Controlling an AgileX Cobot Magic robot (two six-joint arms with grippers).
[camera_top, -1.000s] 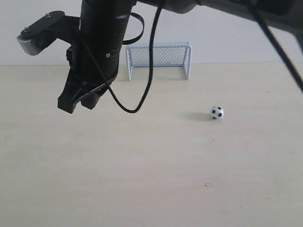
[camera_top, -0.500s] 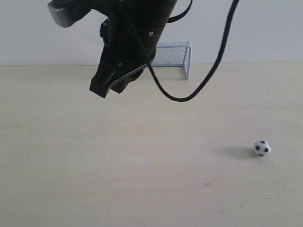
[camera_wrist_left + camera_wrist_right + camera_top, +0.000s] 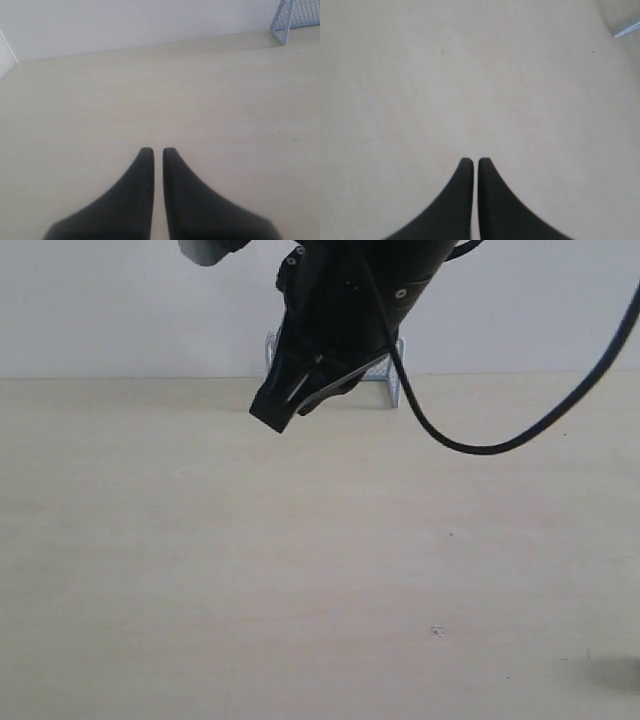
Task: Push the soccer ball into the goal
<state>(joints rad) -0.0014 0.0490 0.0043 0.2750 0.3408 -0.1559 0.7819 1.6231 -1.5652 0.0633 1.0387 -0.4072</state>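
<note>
Over table (image 3: 75, 100) — L gripper (image 3: 153, 150), R gripper (image 3: 470, 160) both closed, empty; goal (image 3: 300, 12) beyond.

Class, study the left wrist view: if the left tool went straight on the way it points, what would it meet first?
Probably the bare table: the shut left tool angles down at it. The goal stands off that line, though depth is hard to judge.

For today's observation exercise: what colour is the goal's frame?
The goal has a light blue-grey frame, seen best in the left wrist view.
</note>
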